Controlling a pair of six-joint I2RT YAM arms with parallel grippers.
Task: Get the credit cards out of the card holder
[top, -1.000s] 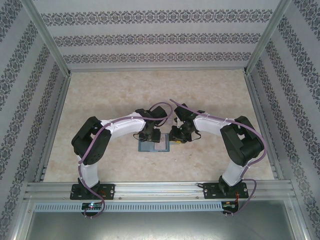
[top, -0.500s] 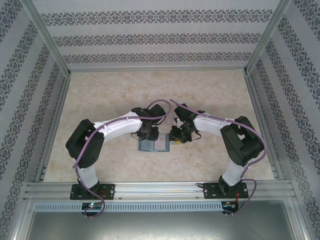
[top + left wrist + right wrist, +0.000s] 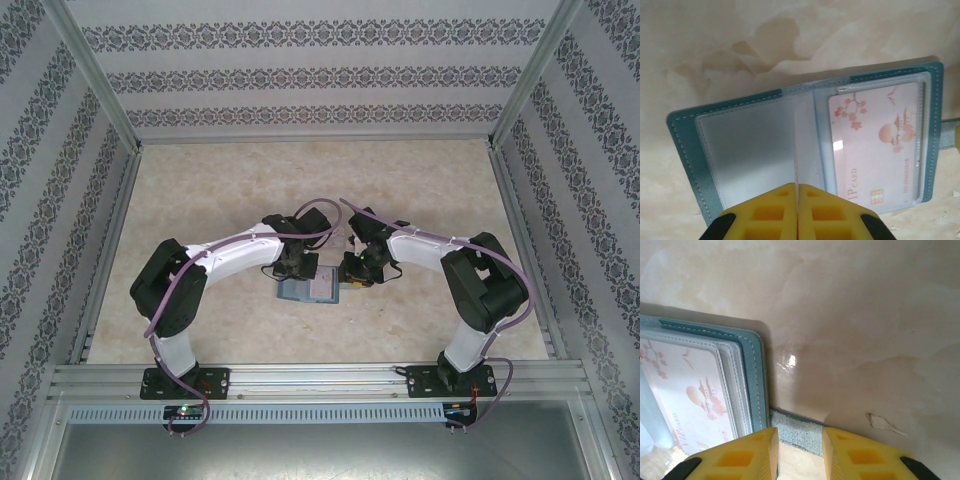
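Card holder [image 3: 682, 150] lay open on tabletop [image 3: 740, 40].
Left hand [image 3: 797, 210] clamped its clear sleeve [image 3: 750, 145]; right hand [image 3: 799, 450] straddled the tab [image 3: 797, 432], grip unclear.

The pale pink, blossom-printed plastic card [image 3: 875, 145], in a clear sleeve of the teal stitched card holder [image 3: 685, 145], reads "IP CARD" near its gold chip. A tiny line starting "NO" sits beside it. Its digits are too small to read.
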